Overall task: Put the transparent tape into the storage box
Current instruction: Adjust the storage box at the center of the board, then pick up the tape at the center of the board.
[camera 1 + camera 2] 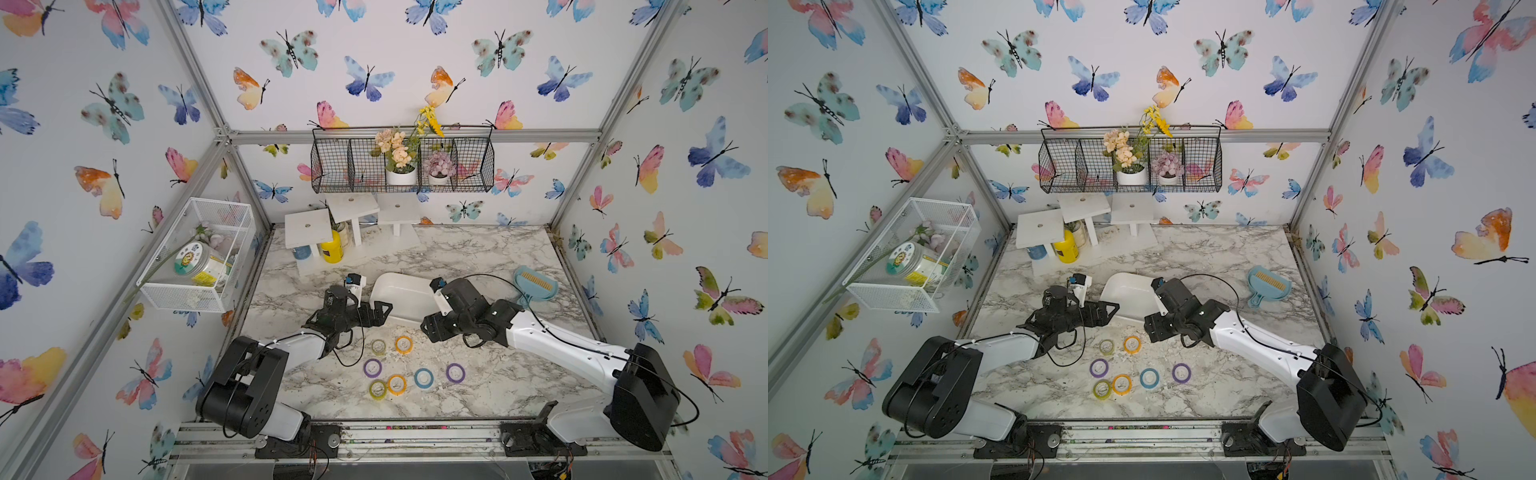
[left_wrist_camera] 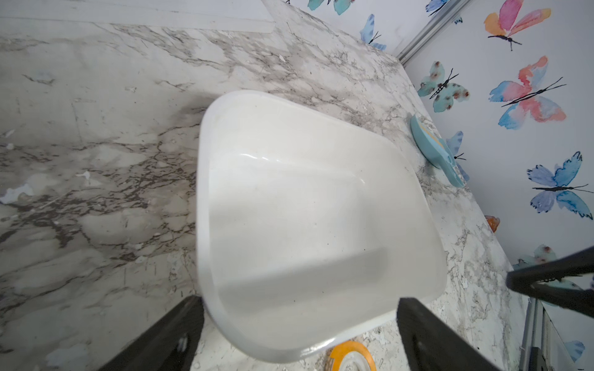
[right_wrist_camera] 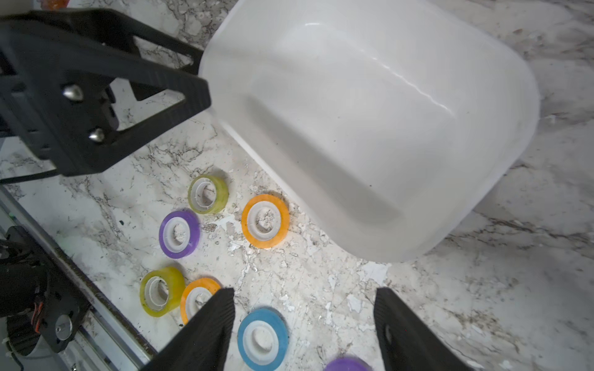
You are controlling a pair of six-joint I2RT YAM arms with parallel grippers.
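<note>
In both top views the white box (image 1: 395,291) (image 1: 1125,291) sat mid-table. Seven tape rolls (image 1: 378,346) (image 1: 1106,346) lay flat on the marble table (image 1: 498,374) (image 1: 1225,374) just in front of it, all outside it. The left gripper (image 1: 384,315) (image 1: 1112,313) hung at the box's near left corner, and the right gripper (image 1: 428,330) (image 1: 1152,330) by its near right side.

In the left wrist view the left gripper (image 2: 299,300) gaped wide across the box (image 2: 289,208) wall, gripping nothing. An orange roll (image 2: 352,353) lay just beside the box.

In the right wrist view the right gripper (image 3: 303,292) stood spread above the tape rolls (image 3: 208,194), with a blue roll and the edge of a purple one in view between its fingers (image 3: 212,327).
</note>
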